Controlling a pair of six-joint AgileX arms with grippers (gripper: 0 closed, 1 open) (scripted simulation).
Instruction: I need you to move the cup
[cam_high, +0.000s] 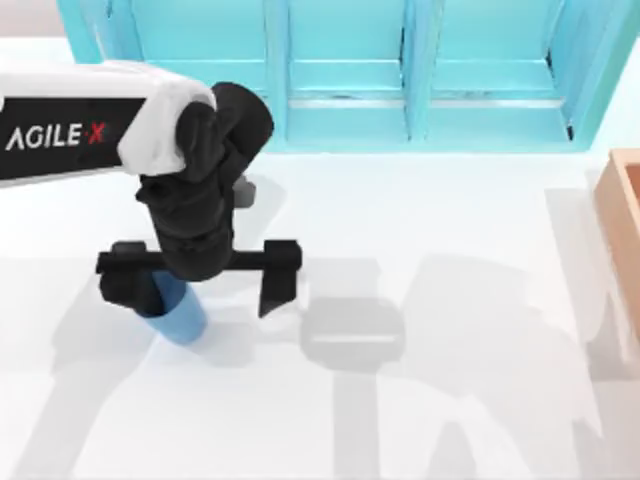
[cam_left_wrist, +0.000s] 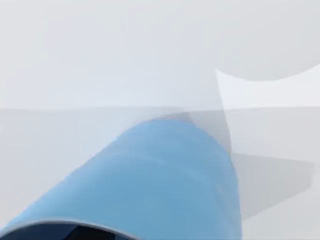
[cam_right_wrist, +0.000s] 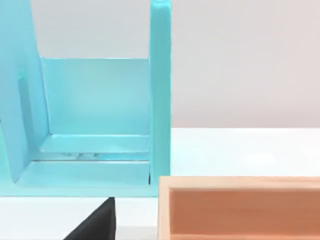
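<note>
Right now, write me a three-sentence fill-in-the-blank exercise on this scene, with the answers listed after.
1. The cup is coloured ____.
2. The left gripper hangs over the cup with its fingers ____.
3. The wooden box sits at the table's ____ edge.

Answers: blue; open; right

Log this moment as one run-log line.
left gripper: open, over the table's left side, one finger at the cup | cup: between the fingers | right arm: parked
</note>
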